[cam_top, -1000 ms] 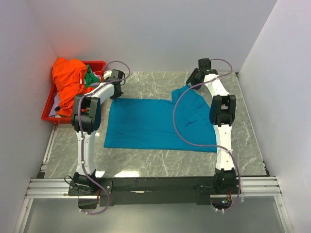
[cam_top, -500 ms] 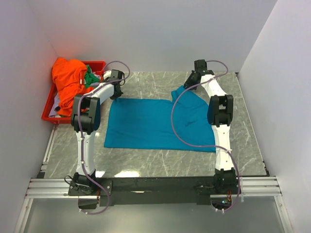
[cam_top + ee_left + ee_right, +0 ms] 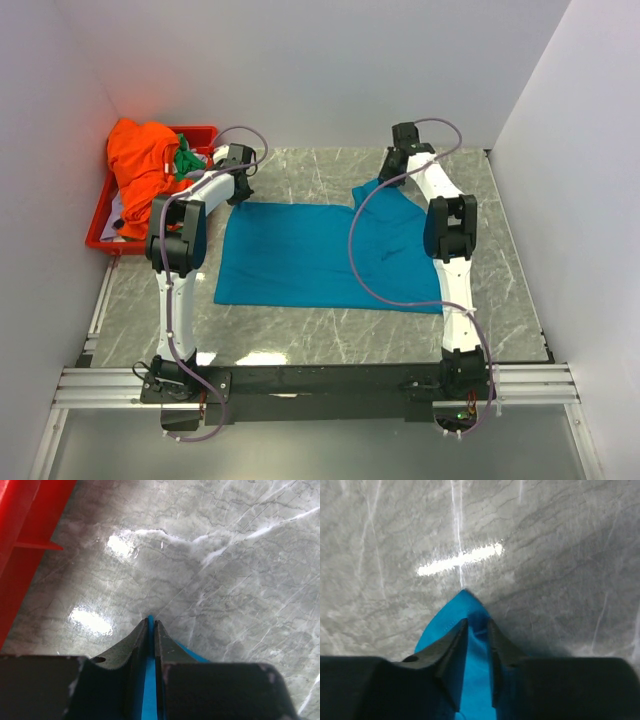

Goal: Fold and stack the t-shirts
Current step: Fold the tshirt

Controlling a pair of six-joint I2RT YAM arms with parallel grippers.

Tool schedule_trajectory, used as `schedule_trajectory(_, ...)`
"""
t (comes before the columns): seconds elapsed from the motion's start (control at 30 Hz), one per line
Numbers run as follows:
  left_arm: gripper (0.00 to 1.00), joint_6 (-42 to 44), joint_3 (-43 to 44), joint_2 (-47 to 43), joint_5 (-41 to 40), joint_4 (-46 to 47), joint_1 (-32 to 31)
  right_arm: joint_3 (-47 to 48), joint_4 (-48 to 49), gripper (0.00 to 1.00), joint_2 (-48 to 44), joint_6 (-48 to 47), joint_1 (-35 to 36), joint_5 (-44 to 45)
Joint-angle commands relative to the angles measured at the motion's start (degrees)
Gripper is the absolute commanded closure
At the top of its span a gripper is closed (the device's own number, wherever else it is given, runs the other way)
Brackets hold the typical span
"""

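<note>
Teal-blue t-shirt (image 3: 300, 255) lies flat mid-worktop. Left fingers (image 3: 145, 630) pinch one far corner, clamped tight on cloth; right fingers are slightly open around the other. I'd guess it's the first fold: bring both corners evenly toward the near edge. Orange t-shirt (image 3: 140, 160) and green t-shirt (image 3: 186, 160) sit far-left in the red tray (image 3: 100, 240).

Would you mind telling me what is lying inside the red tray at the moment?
A crumpled orange t-shirt fills most of the red tray, with a bunched green t-shirt beside it. They cover the tray's floor, so anything underneath cannot be seen.

Marble table (image 3: 300, 330): teal t-shirt (image 3: 300, 255), red tray (image 3: 98, 243)
</note>
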Motion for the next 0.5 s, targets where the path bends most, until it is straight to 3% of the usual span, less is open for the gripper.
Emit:
schedule_trajectory(0.0, 0.85, -0.08, -1.05, -1.35, 2.40, -1.55, -0.05, 1.44, -5.60, 0.68, -3.49, -7.37, 1.74, 7.61)
schedule_trajectory(0.47, 0.85, 0.53, -0.78, -1.70, 2.49, -1.55, -0.14, 5.22, -7.89, 0.55, -2.52, -12.03, 3.06, 10.34)
